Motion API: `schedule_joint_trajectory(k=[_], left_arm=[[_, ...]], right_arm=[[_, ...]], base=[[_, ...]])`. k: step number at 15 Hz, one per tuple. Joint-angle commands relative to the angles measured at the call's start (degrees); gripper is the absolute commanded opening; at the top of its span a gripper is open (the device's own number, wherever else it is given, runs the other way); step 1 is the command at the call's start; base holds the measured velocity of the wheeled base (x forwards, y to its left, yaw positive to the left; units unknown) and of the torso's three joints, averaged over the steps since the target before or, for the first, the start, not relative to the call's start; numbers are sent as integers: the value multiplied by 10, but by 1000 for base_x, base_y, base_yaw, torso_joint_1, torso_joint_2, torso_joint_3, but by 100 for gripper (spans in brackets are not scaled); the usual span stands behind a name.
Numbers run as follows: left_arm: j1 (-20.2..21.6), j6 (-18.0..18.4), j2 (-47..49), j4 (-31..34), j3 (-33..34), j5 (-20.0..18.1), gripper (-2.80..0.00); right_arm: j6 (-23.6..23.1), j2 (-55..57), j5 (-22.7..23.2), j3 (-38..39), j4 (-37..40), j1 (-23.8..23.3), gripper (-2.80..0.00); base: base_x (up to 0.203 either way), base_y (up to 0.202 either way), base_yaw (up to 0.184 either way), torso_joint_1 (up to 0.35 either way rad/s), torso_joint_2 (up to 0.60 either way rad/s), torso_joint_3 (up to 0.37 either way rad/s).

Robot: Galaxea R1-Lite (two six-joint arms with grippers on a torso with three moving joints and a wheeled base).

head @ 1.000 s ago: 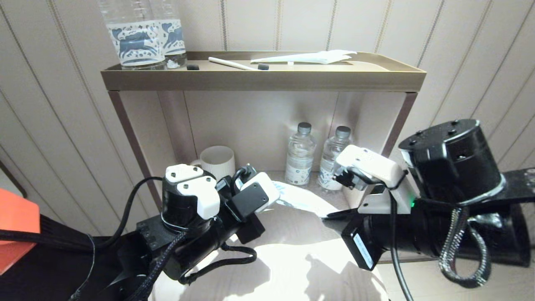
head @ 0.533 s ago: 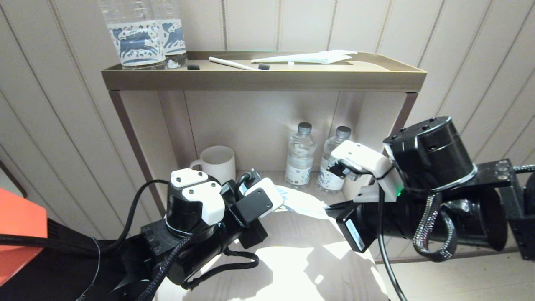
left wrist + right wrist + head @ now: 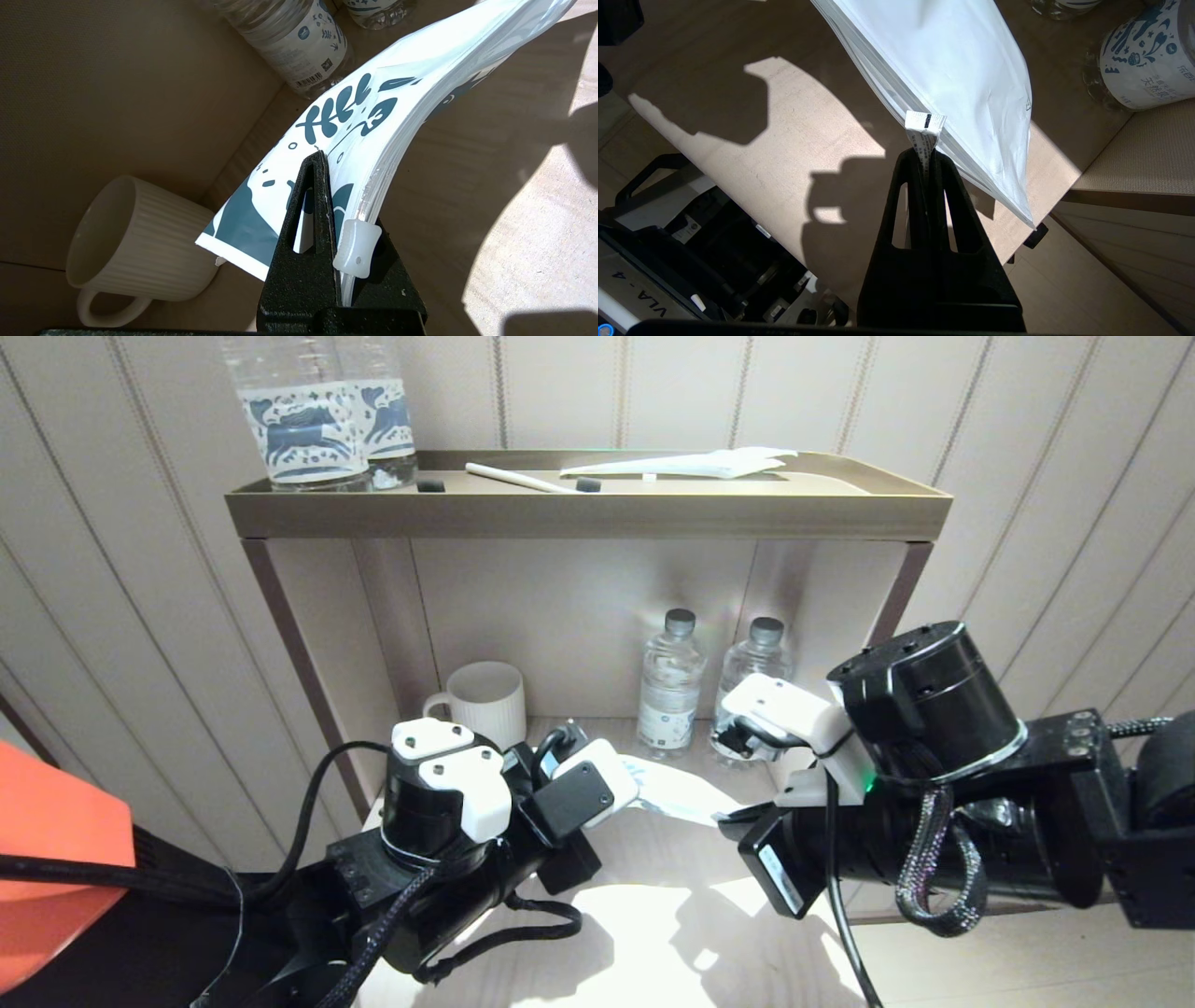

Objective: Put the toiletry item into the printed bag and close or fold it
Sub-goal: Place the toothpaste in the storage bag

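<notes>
A pale wooden table (image 3: 653, 933) stands against a striped wall panel, under a brass-rimmed shelf (image 3: 588, 513) carrying two clear bottles with horse labels (image 3: 317, 415). At the table's back edge sit a ribbed white mug (image 3: 485, 700) and two small water bottles (image 3: 709, 686). The printed bag (image 3: 677, 793), white with dark blue leaves and swirls, hangs above the table's middle, stretched between both arms. The left end effector (image 3: 336, 219) is clamped on its slider end; the right end effector (image 3: 924, 161) pinches a small white tag at the opposite edge.
</notes>
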Motion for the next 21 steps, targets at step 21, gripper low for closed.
schedule_joint_trajectory(k=[21], left_arm=[[-9,3,4,-10,3,3,-280]], right_arm=[[-6,-10,-20,1,40,18,-280]], base=[[0,0,0,0,0,0]])
